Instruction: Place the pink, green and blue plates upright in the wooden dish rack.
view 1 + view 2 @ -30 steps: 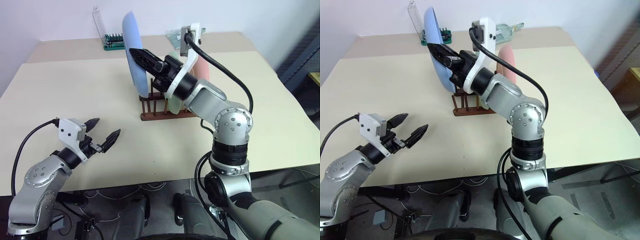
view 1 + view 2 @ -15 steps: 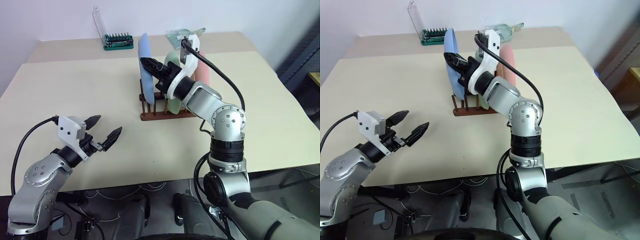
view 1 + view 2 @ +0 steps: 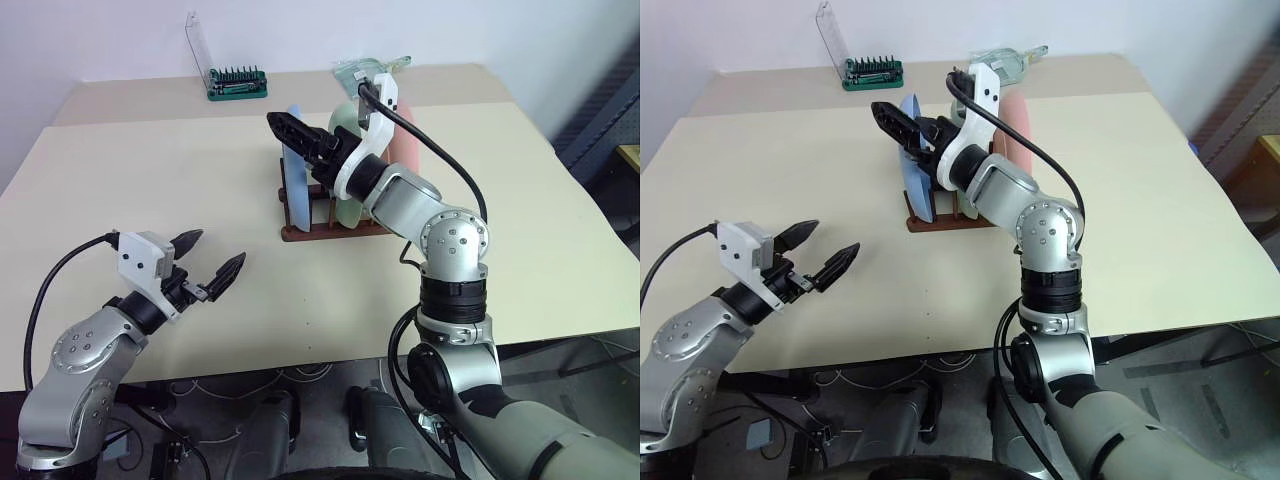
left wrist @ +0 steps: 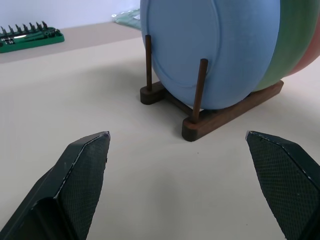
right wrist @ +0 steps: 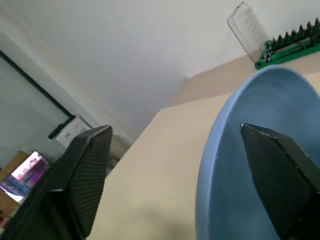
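Three plates stand in the rack (image 3: pixel 335 232) at upper centre — our right claw (image 3: pixel 300 140), jaws spread, straddles the blue plate (image 3: pixel 296 170); left claw (image 3: pixel 208 260) gapes empty.

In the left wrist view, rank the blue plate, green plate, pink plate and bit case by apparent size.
1. blue plate, nearest the camera, covering the others.
2. green plate, a partial crescent.
3. bit case and pink plate: both small slivers, one distant, one mostly hidden; unranked.
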Tool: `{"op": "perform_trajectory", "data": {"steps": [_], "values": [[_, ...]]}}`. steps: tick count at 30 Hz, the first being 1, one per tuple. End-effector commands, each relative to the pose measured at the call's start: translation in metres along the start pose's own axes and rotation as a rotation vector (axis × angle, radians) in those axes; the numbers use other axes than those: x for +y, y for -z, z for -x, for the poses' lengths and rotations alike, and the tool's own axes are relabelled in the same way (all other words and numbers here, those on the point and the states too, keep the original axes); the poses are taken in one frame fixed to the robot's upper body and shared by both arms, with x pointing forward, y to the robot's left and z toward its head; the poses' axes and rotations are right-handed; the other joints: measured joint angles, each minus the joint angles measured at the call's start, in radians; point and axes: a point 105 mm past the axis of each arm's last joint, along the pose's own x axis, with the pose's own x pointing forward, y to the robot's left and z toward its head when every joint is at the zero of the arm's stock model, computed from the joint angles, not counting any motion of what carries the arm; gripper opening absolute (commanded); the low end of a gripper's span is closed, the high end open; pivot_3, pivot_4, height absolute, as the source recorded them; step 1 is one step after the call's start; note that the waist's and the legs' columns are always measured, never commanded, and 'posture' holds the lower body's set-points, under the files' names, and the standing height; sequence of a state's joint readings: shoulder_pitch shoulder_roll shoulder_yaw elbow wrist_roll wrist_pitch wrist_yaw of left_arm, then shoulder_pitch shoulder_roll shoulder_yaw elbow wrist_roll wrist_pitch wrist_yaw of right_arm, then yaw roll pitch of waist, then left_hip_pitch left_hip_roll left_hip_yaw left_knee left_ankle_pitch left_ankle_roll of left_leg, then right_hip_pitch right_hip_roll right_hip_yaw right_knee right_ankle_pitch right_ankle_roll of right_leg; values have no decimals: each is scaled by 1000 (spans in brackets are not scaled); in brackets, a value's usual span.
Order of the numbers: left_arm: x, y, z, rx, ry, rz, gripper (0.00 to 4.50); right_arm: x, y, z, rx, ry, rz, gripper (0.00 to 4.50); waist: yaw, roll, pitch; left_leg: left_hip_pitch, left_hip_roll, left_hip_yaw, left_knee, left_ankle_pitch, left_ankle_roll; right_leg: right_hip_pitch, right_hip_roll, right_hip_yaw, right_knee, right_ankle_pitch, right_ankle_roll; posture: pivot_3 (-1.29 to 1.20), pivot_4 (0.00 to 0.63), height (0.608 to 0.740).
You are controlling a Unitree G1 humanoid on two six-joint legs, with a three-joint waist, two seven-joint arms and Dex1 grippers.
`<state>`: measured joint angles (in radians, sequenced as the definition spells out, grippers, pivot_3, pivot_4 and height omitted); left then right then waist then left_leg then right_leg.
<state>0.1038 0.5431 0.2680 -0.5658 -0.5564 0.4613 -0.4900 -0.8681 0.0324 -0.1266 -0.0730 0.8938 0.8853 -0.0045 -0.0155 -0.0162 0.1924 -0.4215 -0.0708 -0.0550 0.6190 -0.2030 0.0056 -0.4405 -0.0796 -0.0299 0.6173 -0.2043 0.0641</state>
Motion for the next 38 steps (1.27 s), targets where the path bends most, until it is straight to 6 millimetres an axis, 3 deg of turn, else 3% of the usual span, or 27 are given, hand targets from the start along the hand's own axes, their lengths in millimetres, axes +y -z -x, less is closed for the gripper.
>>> {"op": "perform_trajectory", "data": {"steps": [1,6,11,13,15,19,22,27,32,38], "values": [[-7,-12,-1,-41,21,-21,4500,26,-30,1,-97,-91,140,4207,0,0,0,0,0,0,0,0,0,0,0,0,0,0,0,0,150,735],[-6,-13,-1,-44,8,-22,4500,47,-54,10,-156,-181,357,4207,1,0,0,0,0,0,0,0,0,0,0,0,0,0,0,0,150,735],[-6,-12,-1,-40,-5,-25,4500,60,-75,44,-220,-291,685,4207,4,0,0,-1,0,0,1,0,0,1,0,-1,-2,0,1,0,150,735],[-3,-8,1,-23,-10,-27,4500,41,-76,76,-183,-285,834,4207,-1,0,0,-1,0,0,1,0,0,1,-1,-1,-2,-1,1,0,150,735],[-2,-4,1,-10,-16,-30,4500,11,-78,105,-113,-194,969,4207,28,-1,0,-2,0,-4,3,-1,1,4,-1,-5,-5,-2,3,0,150,735],[2,7,2,23,-18,-26,4500,-47,-80,159,34,9,976,4207,30,0,0,-5,-1,-1,8,-4,5,5,-4,-4,-6,-3,4,0,150,735],[2,16,0,46,-1,-20,4500,-74,-71,188,110,96,930,4207,25,1,0,-4,-1,0,9,-5,6,6,-5,-4,-6,-3,4,0,150,735],[5,30,-1,79,3,-13,4500,-105,-40,215,266,159,892,4207,26,2,0,-3,1,0,8,-6,4,6,-5,-4,-6,-4,7,0,150,735],[9,37,-2,79,-33,-5,4500,-131,-22,221,299,226,867,4207,28,2,0,-4,1,1,9,-6,3,6,-6,-5,-6,-4,7,0,150,735],[1,45,3,88,-42,11,4500,-146,-11,222,322,237,845,4207,28,2,1,-4,1,1,9,-6,4,6,-7,-5,-6,-2,4,0,150,735]]}}
